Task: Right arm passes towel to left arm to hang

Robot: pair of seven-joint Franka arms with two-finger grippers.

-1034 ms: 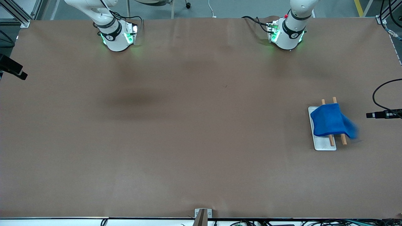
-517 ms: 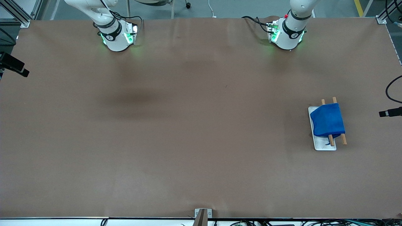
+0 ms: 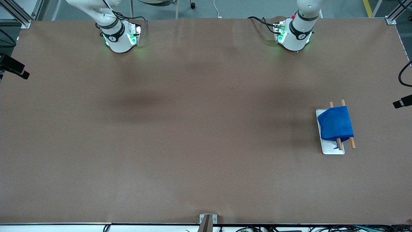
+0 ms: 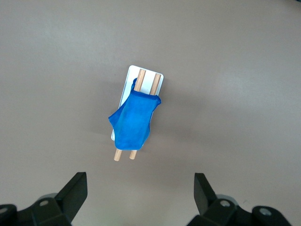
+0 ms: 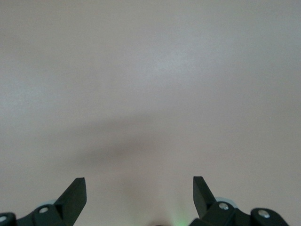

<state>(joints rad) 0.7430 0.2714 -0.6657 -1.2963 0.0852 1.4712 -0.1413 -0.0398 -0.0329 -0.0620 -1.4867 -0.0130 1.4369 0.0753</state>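
Note:
The blue towel hangs draped over two wooden rods of a small rack with a white base, toward the left arm's end of the table. My left gripper is open and holds nothing. It is high above the table and off to one side of the rack. Only its black tip shows at the edge of the front view. My right gripper is open with nothing in it, over bare brown table.
The brown table top stretches between the two arm bases. A small metal bracket sits at the table's near edge.
The towel's loose end has swung in and settled over the rods. The left gripper's black tip has drawn away from the towel toward the edge of the view. The right arm hardly moved.

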